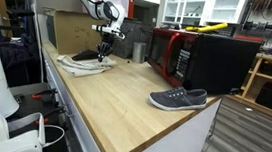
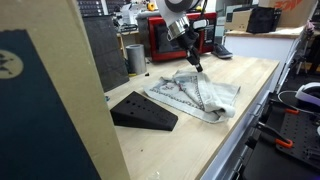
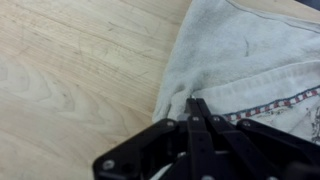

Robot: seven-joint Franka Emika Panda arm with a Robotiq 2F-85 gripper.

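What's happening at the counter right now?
The arm's claw is down on a pale towel that lies crumpled on the wooden counter. Its fingers look closed together on a fold at the towel's edge. Most of the cloth lies on the wood. A grey shoe sits well apart, farther along the counter.

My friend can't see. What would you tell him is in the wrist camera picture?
Two black fingers, pressed together, pinch a fold at the edge of a pale towel with a patterned stripe. The towel lies on a light wooden table.
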